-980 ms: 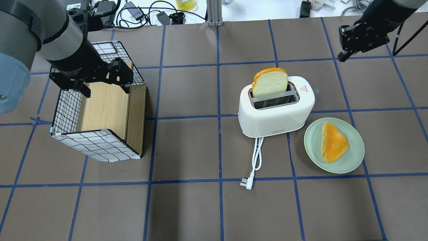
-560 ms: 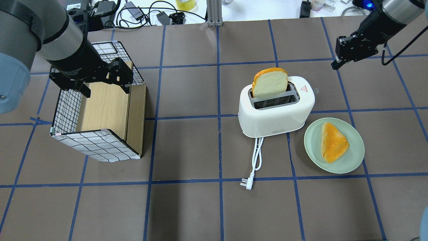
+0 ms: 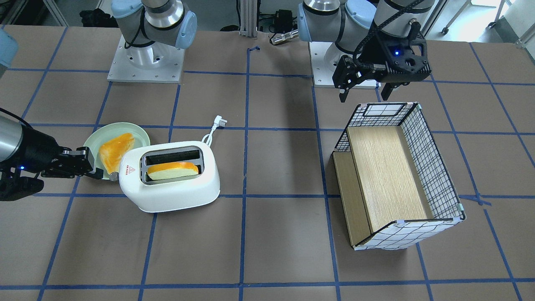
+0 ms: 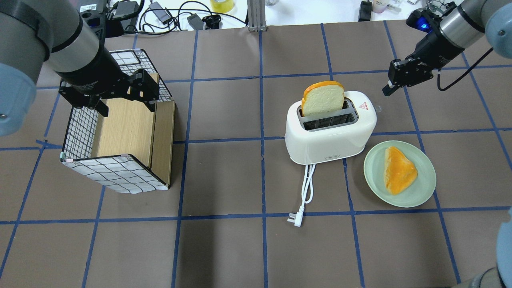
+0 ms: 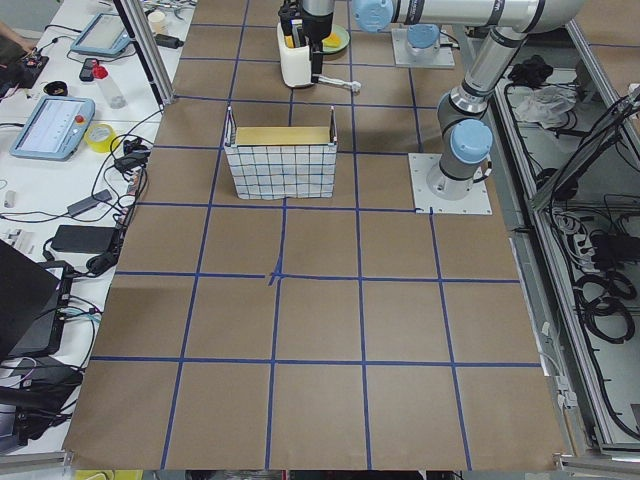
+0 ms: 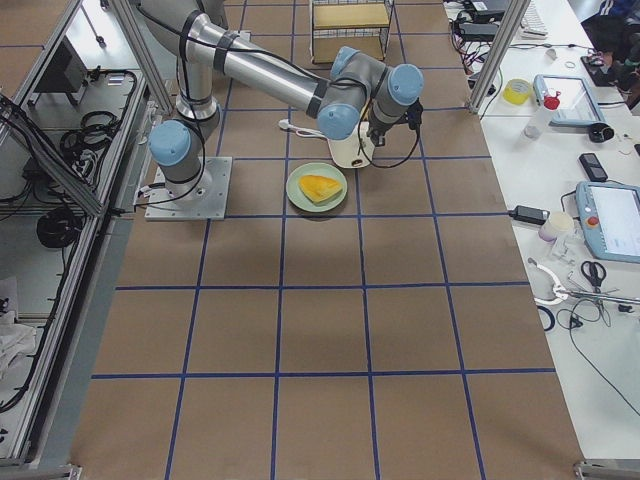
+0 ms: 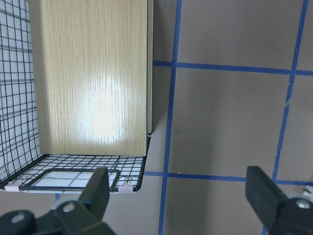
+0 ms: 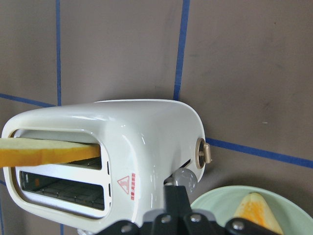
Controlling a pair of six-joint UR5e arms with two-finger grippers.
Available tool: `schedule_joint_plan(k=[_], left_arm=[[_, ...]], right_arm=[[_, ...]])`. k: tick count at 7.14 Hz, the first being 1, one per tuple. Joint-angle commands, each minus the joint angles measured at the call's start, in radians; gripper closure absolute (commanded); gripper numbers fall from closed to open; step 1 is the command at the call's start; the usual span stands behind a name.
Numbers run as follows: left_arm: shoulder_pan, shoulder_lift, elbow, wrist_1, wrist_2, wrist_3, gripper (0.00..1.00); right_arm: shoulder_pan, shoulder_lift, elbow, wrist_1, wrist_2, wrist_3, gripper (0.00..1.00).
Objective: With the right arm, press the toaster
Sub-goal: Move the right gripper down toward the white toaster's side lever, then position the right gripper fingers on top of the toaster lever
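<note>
The white toaster point(image 4: 332, 134) stands mid-table with a bread slice point(image 4: 323, 98) upright in its far slot. It also shows in the front view point(image 3: 175, 192) and the right wrist view point(image 8: 146, 127). My right gripper point(image 4: 388, 89) is shut and empty, and hovers just beyond the toaster's right end, apart from it. In the right wrist view the shut fingertips point(image 8: 176, 198) sit close to the clear grey lever knob point(image 8: 201, 152) on the toaster's end. My left gripper point(image 4: 126, 102) is open and empty above the checkered box point(image 4: 120, 178).
A green plate point(image 4: 372, 168) with a toast piece point(image 4: 398, 170) lies right of the toaster, near my right gripper. The toaster's white cord and plug point(image 4: 296, 220) trail toward the robot. Cables and tools lie beyond the table's far edge.
My right arm has swung left and toward the toaster, bringing the shut gripper close to the toaster's right end. The left arm, toaster and bread have not moved.
</note>
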Motion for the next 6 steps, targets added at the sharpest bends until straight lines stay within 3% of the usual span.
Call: schedule_joint_plan(k=[1, 6], left_arm=[[0.001, 0.000, 0.000, 0.000, 0.000, 0.000, 0.00], [0.000, 0.000, 0.000, 0.000, 0.000, 0.000, 0.00]], right_arm=[[0.000, 0.020, 0.024, -0.033, 0.011, -0.020, 1.00], [0.000, 0.021, 0.057, -0.059, 0.029, -0.020, 1.00]])
